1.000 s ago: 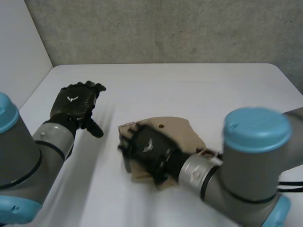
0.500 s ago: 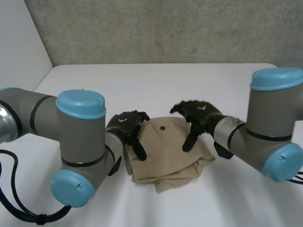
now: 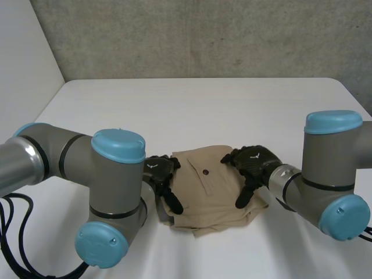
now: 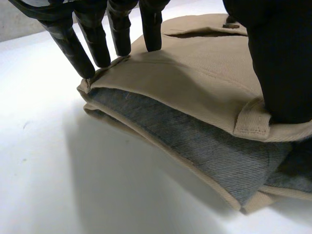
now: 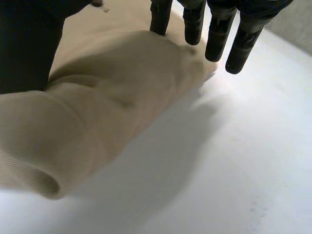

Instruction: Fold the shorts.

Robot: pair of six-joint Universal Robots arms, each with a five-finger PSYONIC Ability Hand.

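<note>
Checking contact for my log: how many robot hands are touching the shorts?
2: the left hand rests on the left edge of the shorts, the right hand on their right edge.

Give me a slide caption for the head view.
Left hand and right hand rest straight fingers on opposite edges of the folded tan shorts on the white table.

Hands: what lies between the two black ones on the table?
The folded tan shorts, as the head view shows. The left hand rests on one side edge, the right hand on the other, fingers straight.
</note>
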